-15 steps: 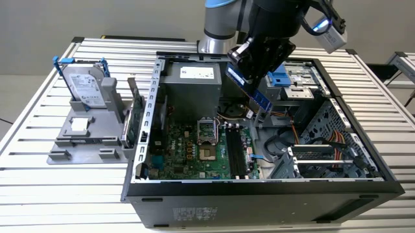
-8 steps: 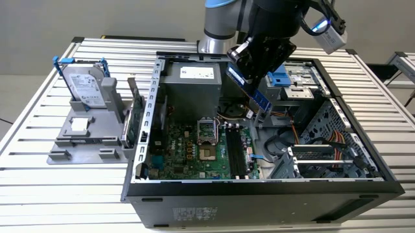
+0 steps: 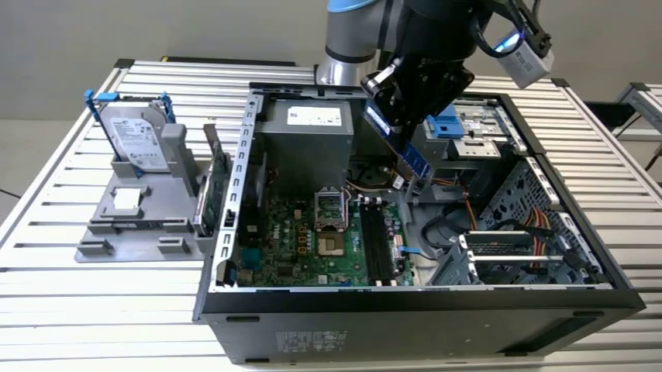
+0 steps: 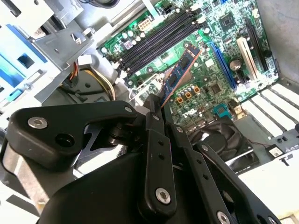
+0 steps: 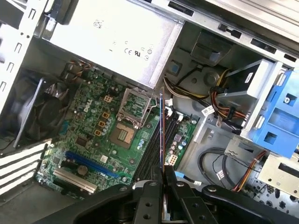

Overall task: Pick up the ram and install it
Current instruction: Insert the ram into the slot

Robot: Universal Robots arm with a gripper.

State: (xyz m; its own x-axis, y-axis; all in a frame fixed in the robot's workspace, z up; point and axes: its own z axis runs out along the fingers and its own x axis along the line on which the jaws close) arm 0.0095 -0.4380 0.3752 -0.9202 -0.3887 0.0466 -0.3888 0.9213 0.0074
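My gripper (image 3: 398, 124) is shut on the ram (image 3: 416, 164), a dark blue stick that hangs tilted over the open computer case (image 3: 414, 298). The stick juts from the black fingers (image 4: 153, 116) toward the green motherboard (image 4: 219, 28), its chips showing in the second wrist view at the ram (image 4: 180, 70). In the first wrist view the ram (image 5: 161, 126) shows edge-on, roughly in line with the black memory slots (image 5: 150, 151) below it and well apart from them. Those slots (image 3: 377, 244) lie beside the processor socket (image 3: 329, 225).
A silver hard drive with blue clips (image 3: 138, 136) stands in a grey holder (image 3: 135, 209) at the exterior view's left, next to a green card (image 3: 214, 190). Inside the case are the power supply (image 3: 305, 128), a blue drive bay (image 3: 452, 124) and loose cables (image 3: 486, 221).
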